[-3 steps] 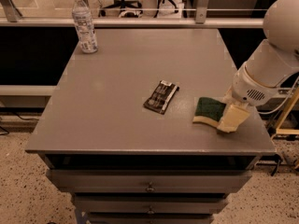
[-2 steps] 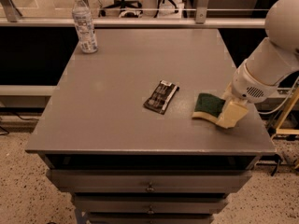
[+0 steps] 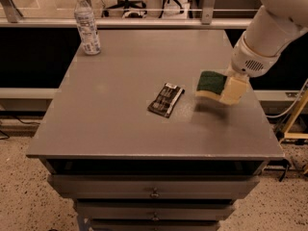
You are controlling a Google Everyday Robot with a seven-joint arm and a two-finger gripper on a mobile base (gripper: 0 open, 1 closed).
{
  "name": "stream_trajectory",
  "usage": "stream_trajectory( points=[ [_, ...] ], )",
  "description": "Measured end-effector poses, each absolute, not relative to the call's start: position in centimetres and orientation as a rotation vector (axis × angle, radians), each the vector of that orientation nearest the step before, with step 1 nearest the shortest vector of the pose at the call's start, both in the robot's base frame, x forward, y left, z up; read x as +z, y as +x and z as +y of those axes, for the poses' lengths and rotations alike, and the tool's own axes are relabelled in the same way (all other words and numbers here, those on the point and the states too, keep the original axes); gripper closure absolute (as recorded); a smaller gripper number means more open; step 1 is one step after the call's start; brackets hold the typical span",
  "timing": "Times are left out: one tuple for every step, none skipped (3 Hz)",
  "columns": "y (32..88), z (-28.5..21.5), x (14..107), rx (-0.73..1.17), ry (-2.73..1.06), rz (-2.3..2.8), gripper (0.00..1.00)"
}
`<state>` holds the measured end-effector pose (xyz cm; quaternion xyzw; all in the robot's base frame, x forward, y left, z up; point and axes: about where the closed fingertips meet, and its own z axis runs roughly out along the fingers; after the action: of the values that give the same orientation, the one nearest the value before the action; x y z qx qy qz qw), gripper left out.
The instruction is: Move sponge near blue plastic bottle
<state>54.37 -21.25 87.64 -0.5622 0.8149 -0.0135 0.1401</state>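
Right-side gripper [image 3: 232,89] holds one sponge [image 3: 210,82]; one blue plastic bottle [image 3: 87,27] far-left.

Dim overhead light; the gripper [image 3: 231,90] holding the sponge [image 3: 210,82] above the table [image 3: 120,105], right side, casts a soft shadow

The sponge [image 3: 210,82] was up off the counter [image 3: 120,76] on the right side, and its shadow [image 3: 211,110] sat on the grey top just beneath it. Its dark green scouring face was turned up and tipped a little toward the camera, with pale yellow foam showing along the lower edge. The gripper [image 3: 231,89] had it by the right end, jaws clamped on it. At the back left corner the blue plastic bottle [image 3: 87,25] stood upright: slim and clear, with a white cap and a pale bluish-white label. The two were well apart, on opposite sides of the counter.
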Motion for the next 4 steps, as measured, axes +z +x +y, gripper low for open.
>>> stream_trajectory(
  points=[
    [56.2, -20.6, 88.1, -0.059, -1.631, 2.350, 1.00],
    [58.8, -18.8, 88.0, -0.033, -1.625, 2.280, 1.00],
    [62.0, -16.5, 88.3, -0.016, -1.612, 2.175, 1.00],
    [65.1, -14.3, 89.5, -0.016, -1.594, 2.075, 1.00]
  ],
)
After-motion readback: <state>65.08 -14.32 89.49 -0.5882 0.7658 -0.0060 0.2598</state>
